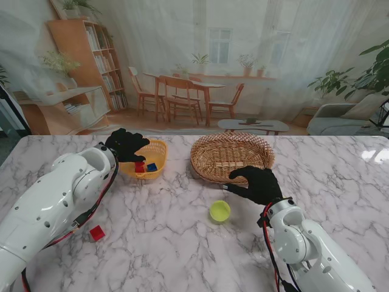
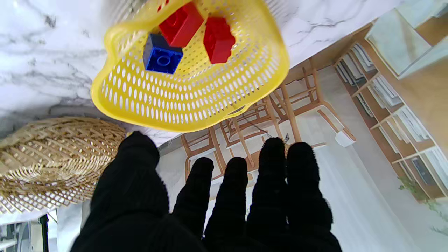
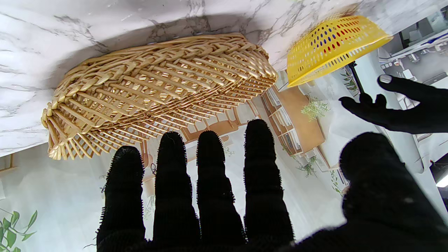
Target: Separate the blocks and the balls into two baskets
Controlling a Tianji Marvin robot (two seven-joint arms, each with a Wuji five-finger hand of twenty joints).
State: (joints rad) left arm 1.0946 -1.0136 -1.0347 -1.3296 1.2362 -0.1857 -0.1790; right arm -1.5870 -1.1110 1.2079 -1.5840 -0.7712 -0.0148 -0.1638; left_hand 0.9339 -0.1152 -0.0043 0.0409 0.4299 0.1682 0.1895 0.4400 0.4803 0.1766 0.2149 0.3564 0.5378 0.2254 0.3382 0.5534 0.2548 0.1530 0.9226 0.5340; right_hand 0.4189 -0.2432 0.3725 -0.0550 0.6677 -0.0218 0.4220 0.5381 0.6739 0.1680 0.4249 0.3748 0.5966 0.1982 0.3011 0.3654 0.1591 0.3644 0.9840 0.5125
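The yellow plastic basket (image 1: 159, 147) (image 2: 196, 105) holds two red blocks (image 2: 182, 24) (image 2: 218, 40) and a blue block (image 2: 161, 56). My left hand (image 1: 126, 145) (image 2: 224, 203) hovers at that basket's left rim, open and holding nothing. To its right sits the wicker basket (image 1: 206, 170) (image 3: 157, 94); its inside shows nothing. At the wicker basket's near rim my right hand (image 1: 258, 184) (image 3: 217, 196) is open with fingers spread. A yellow-green ball (image 1: 219, 211) lies on the table just left of that hand. Another red block (image 1: 96, 232) lies near my left forearm.
The marble table (image 1: 182, 249) runs back to a printed backdrop of a room. The two baskets stand close together at the back of the table. My left forearm (image 1: 55, 201) lies over the table's left side.
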